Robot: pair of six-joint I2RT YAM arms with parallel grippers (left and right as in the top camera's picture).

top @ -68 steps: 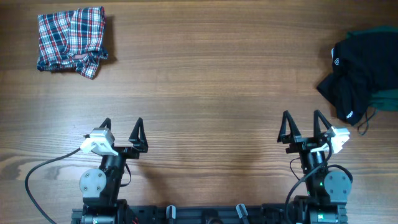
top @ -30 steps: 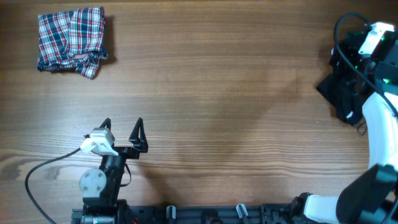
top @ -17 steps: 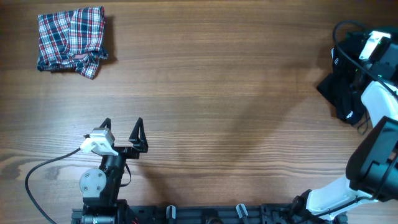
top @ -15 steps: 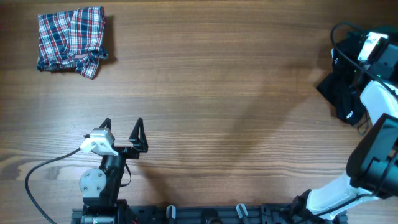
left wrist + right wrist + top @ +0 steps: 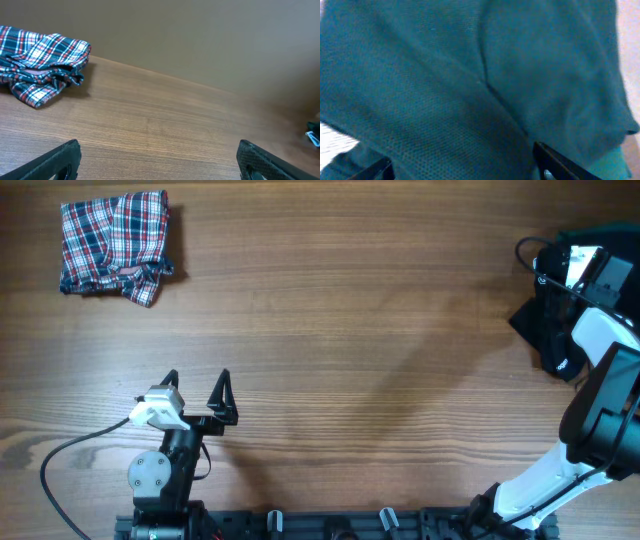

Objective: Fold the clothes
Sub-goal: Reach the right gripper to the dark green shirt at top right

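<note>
A: Right gripper (image 5: 462,167)?
B: Jaws apart, close over dark green garment (image 5: 470,75), far right, in a heap with black shirt (image 5: 548,320). Can't tell if touching cloth.
A: Left gripper (image 5: 196,377)?
B: Spread wide, holding nothing, parked near left on table (image 5: 350,330). Plaid garment (image 5: 115,240) crumpled at far left.

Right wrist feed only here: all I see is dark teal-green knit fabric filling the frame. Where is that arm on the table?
Observer: The right gripper is at the far right edge of the wooden table, over a heap where the dark green garment lies with a crumpled black shirt with small white logos.
Operator: Anything else to fold?
Observer: A red-blue-white plaid garment, bunched in the far left corner.
Operator: Left arm?
Observer: The left gripper is open and empty near the front edge, well away from all the clothes.
</note>
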